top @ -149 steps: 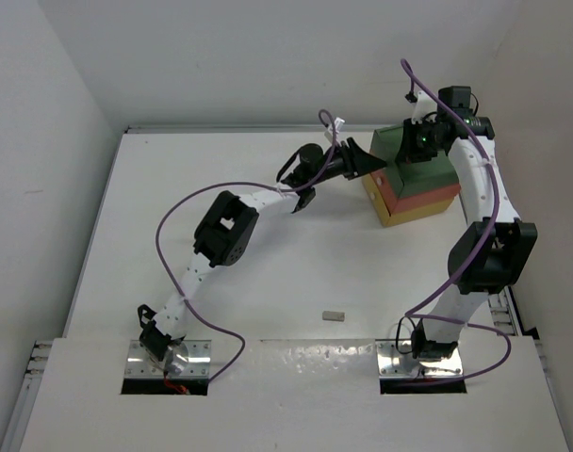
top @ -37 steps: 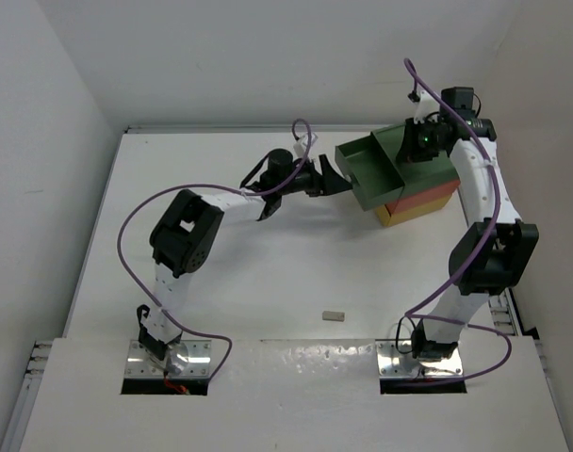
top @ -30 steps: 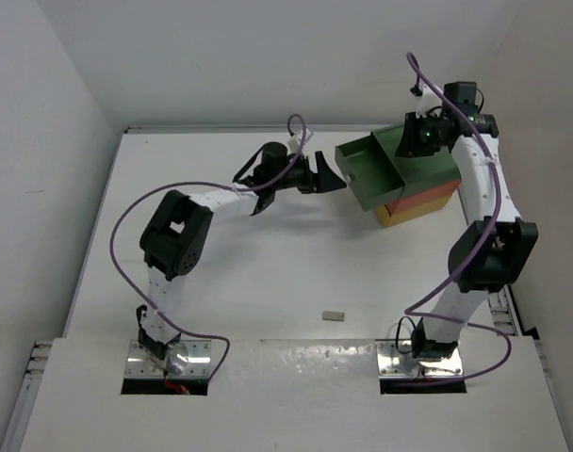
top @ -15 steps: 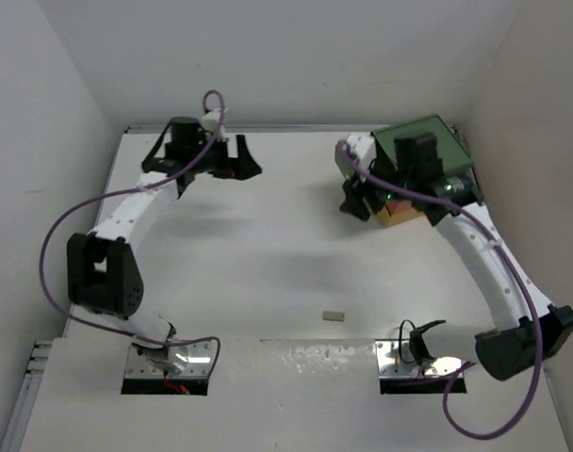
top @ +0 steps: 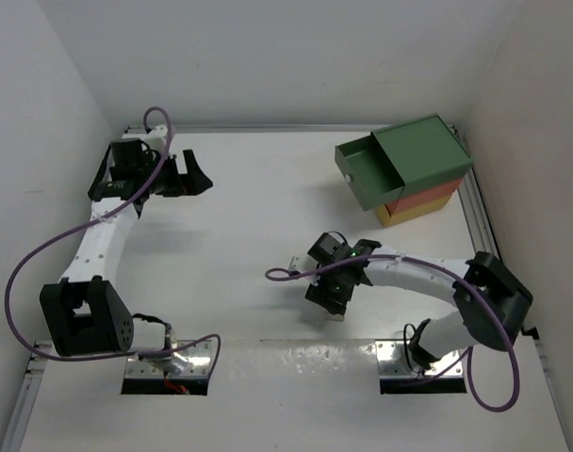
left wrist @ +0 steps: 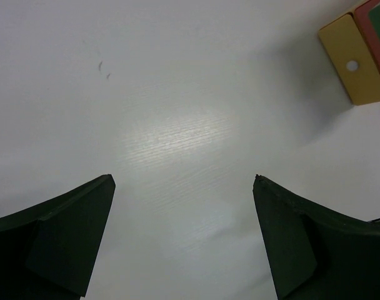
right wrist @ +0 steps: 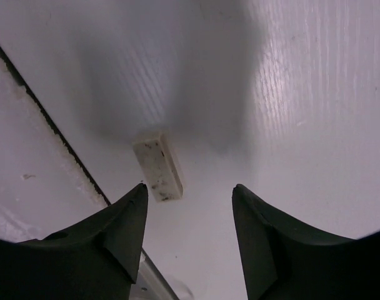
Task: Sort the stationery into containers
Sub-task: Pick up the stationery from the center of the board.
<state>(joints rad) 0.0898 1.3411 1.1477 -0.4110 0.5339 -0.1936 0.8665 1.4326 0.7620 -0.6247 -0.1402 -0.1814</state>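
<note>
Jaws of the right gripper (right wrist: 189, 190) stand wide apart and grip nothing. In the wrist view they hang low over the eraser (right wrist: 157, 166), which lies just beyond the fingertips, nearer the finger at lower left, with no contact visible. The eraser is a small off-white block with dark specks, lying flat beside a dark seam that runs along the lower left of that view. In the top view this gripper (top: 332, 299) sits at lower centre and partly hides the block.

The left gripper (top: 194, 175) is at the upper left, likewise spread wide and empty; its dark, wedge-shaped fingers frame bare table (left wrist: 177, 125).

The containers stand at the upper right as a stack of boxes. The green drawer (top: 365, 175) on top is pulled out toward the left, above the coral-red drawer (top: 426, 196) and the yellow drawer (top: 417, 211), both shut. The table is white with a faint wood grain and a soft glare, and plain white walls (top: 268, 56) enclose it.
</note>
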